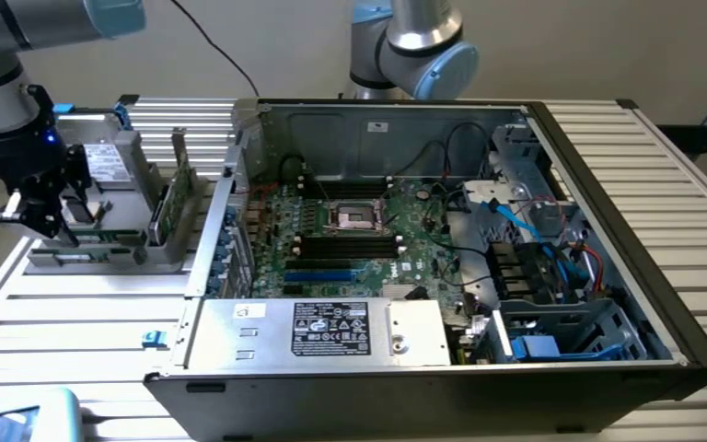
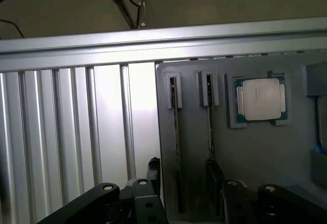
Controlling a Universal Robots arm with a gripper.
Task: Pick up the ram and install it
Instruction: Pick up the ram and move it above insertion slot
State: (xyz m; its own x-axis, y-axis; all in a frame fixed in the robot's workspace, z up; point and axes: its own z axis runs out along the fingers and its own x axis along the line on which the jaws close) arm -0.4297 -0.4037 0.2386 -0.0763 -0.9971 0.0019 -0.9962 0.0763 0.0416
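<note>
Now the gripper (image 2: 184, 169) hovers over the holder (image 2: 265, 152), fingers spread, gripping nothing. One ram (image 2: 176, 132) stands edgewise between them.

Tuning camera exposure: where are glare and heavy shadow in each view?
Wrist view: glare washes the table slats beside the grey tray; the gripper is dark. Exterior view: the computer case interior lies in shadow, slats around it bright.

dim wrist view with glare on the table (image 2: 110, 112) (exterior evenly lit).
</note>
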